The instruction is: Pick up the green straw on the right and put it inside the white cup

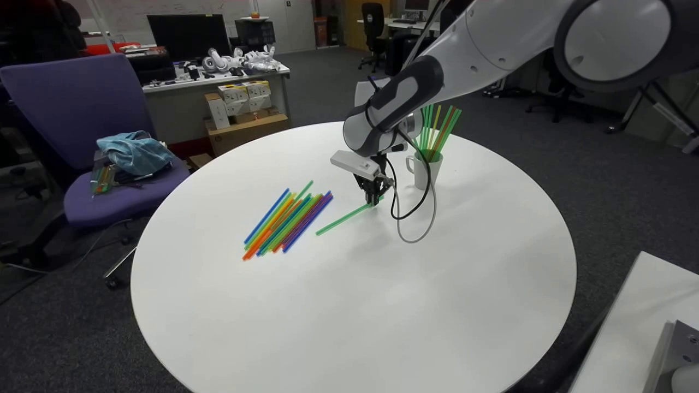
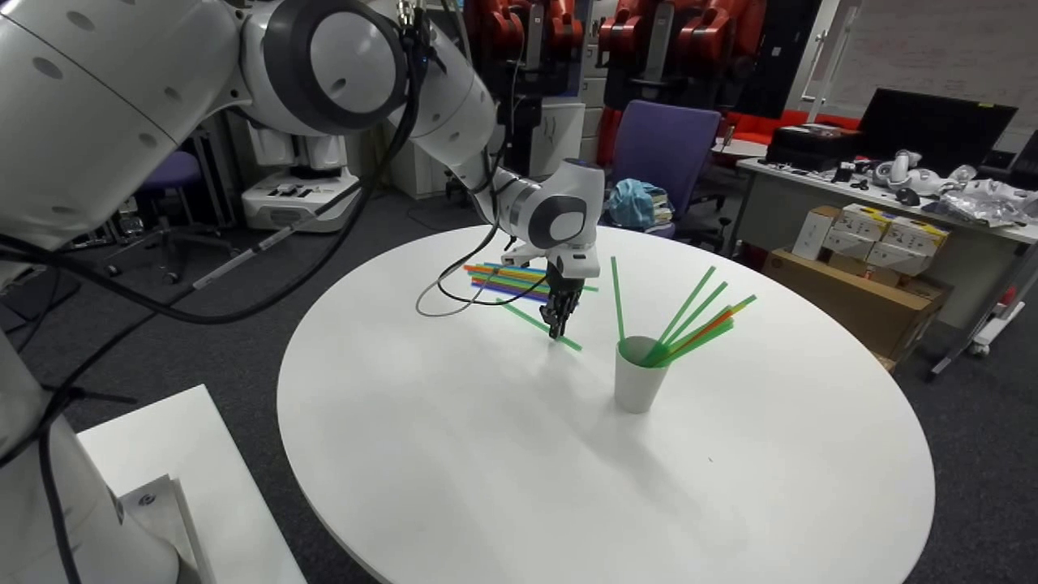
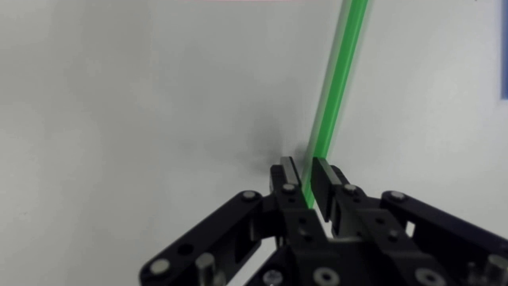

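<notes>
Well inside the table edge (image 1: 572, 273), the end effector (image 3: 303, 162), narrowly parted, overhangs the green straw (image 3: 339, 79).

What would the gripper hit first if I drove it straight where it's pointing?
Most likely the white tabletop: the gripper points down at it, seemingly close. The green straw shows between the fingers in the wrist view, but one finger partly overlaps it and might catch it first; depth is unclear.
</notes>
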Robot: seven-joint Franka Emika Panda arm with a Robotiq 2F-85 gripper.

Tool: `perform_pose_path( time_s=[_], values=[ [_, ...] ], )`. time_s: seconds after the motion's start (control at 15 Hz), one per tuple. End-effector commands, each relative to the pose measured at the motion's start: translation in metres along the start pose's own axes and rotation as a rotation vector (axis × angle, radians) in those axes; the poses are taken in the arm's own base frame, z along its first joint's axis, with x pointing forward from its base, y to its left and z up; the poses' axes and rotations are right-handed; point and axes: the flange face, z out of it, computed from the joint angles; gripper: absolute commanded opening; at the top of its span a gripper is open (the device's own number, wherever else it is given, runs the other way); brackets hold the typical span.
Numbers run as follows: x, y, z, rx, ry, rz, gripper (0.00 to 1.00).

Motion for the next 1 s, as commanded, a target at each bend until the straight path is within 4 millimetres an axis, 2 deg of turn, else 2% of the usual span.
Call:
perform_pose_path(
  time_s=[0.0, 0.33, 0.47, 0.8, 0.87, 0.93],
  values=[
    [0.004, -0.006, -0.004, -0.016, -0.013, 0.004, 0.51],
    [0.004, -0.006, 0.003, -0.023, -0.013, 0.003, 0.89],
    [0.005, -0.006, 0.005, -0.025, -0.014, 0.003, 0.99],
    [0.008, -0.005, 0.008, -0.033, -0.019, 0.005, 1.00],
    [0.008, -0.004, 0.009, -0.038, -0.020, 0.005, 0.75],
    [0.010, -0.004, 0.010, -0.043, -0.021, 0.004, 0.74]
  ],
)
